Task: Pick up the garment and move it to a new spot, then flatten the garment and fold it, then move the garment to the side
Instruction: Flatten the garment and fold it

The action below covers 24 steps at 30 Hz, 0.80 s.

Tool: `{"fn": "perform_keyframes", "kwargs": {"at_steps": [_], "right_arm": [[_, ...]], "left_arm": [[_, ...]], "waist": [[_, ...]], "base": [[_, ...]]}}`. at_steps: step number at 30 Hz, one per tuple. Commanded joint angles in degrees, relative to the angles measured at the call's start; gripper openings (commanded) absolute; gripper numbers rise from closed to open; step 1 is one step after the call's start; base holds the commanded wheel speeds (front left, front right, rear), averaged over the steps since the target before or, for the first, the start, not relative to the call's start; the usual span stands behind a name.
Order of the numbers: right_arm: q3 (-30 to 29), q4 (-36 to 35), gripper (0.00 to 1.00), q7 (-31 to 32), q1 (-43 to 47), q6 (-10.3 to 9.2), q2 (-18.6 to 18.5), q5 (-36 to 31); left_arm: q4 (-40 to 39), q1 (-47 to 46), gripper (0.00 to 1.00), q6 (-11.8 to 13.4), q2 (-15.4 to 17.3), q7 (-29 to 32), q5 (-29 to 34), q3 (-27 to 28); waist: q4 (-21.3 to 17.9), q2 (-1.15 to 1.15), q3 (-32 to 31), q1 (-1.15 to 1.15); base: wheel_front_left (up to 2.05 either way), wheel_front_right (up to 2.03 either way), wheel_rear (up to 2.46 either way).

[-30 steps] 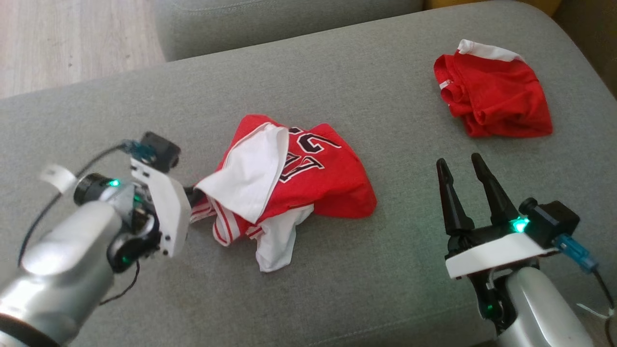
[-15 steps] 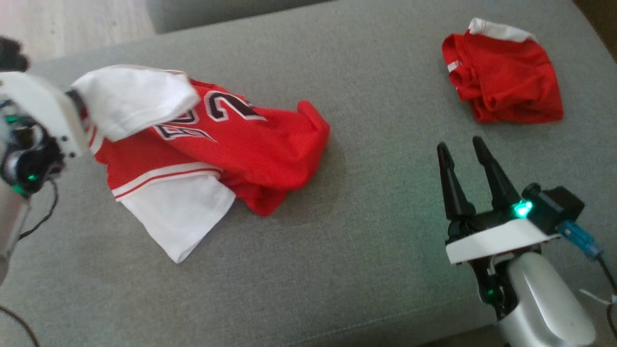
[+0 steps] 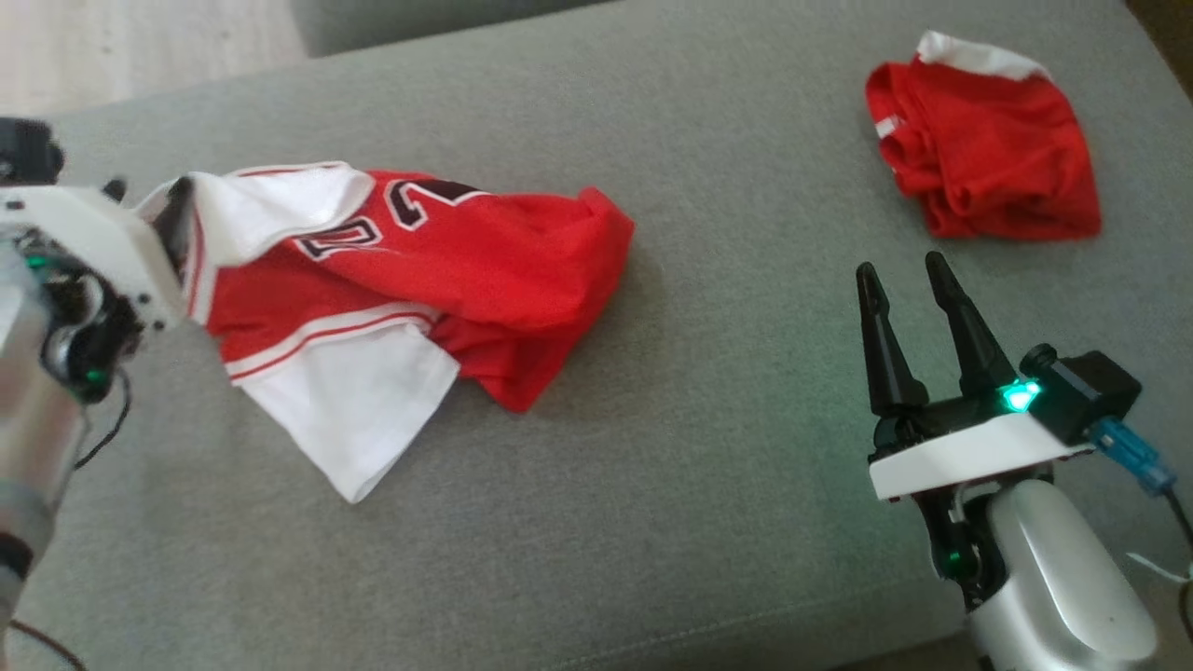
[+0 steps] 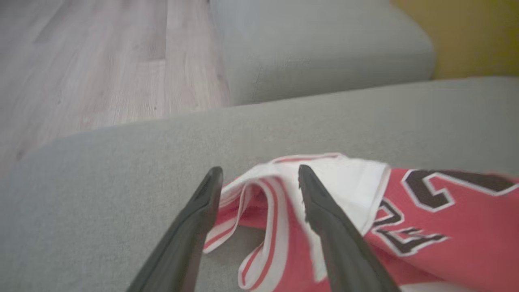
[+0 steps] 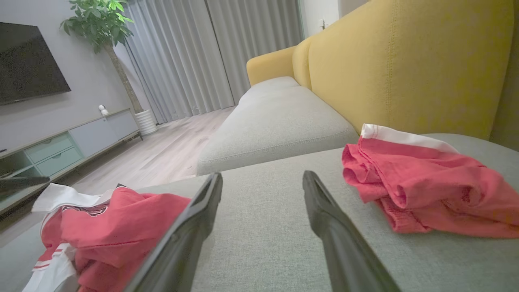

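Relocation is judged done: at the left edge of the cushion point(image 3: 708, 522) the left gripper point(image 4: 259, 170) is held spread, with the striped hem of the jersey point(image 3: 447, 270) lying slack between its fingers. The jersey is heaped, crumpled, on the cushion's left half, so flattening, folding and setting aside are judged outstanding. Over the cushion's right front the right gripper point(image 3: 899, 264) is held spread and empty. A red garment point(image 3: 988, 177) is bunched at the cushion's far right.

Red-and-white cloth jersey garment point(image 3: 503, 270): thin knit, matt.
Grey sofa seat cushion point(image 3: 671, 485): coarse woven fabric, matt.
Pale plank floor point(image 4: 81, 61): wood-look, smooth, low sheen.
Right gripper point(image 3: 902, 267): dark fingers, smooth plastic.
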Motion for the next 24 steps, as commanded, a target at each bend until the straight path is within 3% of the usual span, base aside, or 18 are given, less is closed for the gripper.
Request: {"fn": "perform_keyframes", "kwargs": {"at_steps": [1,4,6,9,12,13,18,21,24], "right_arm": [[0.78,-1.43,1.0,-0.62,-0.18,0.4,-0.47,0.0],[0.86,-1.13,1.0,-0.62,1.03,0.4,-0.55,0.04],[0.79,-0.9,1.0,-0.62,1.73,0.4,-0.49,0.02],[0.37,-0.83,1.0,-0.62,2.43,0.4,-0.29,0.01],[0.28,-0.91,1.0,-0.62,2.93,0.4,0.04,-0.11],[0.28,-0.91,1.0,-0.62,2.93,0.4,0.04,-0.11],[0.24,-1.14,1.0,-0.62,3.23,0.4,0.07,-0.09],[-0.03,-1.17,1.0,-0.62,3.49,0.4,-0.12,-0.02],[0.26,-0.95,1.0,-0.62,3.32,0.4,-0.33,0.08]], "left_arm": [[-2.65,-3.52,1.0,-0.51,1.89,-2.39,-0.4,2.7],[-7.26,-2.6,1.0,-0.07,1.21,-7.76,0.09,3.36],[-11.36,-0.77,1.0,1.76,1.11,-12.23,0.81,3.96],[-18.27,4.2,1.0,6.34,1.49,-16.33,2.07,4.94],[-25.94,10.92,1.0,12.87,2.95,-17.69,5.47,5.25],[-25.94,10.92,1.0,12.87,2.95,-17.69,5.47,5.25],[-37.35,24.2,1.0,20.38,2.98,-18.06,5.17,7.69],[-41.78,30.06,1.0,21.31,2.61,-17.2,2.51,8.02],[-42.59,32.12,1.0,20.24,4.16,-10.27,-0.44,6.24]], "waist": [[1.67,0.0,-1.75,0.0],[3.13,0.0,-3.19,0.0],[3.87,0.0,-4.05,0.0],[4.72,0.0,-4.94,0.0],[5.03,0.0,-5.45,0.0],[5.03,0.0,-5.45,0.0],[5.17,0.0,-5.63,0.0],[5.73,0.0,-5.69,0.0],[5.93,0.0,-5.8,0.0]], "base": [[0.0,0.0,0.0],[0.0,0.0,0.0],[0.0,0.0,0.0],[0.0,0.0,0.0],[0.0,0.0,0.0],[0.0,0.0,0.0],[0.0,0.0,0.0],[0.0,0.0,0.0],[0.0,0.0,0.0]]}}
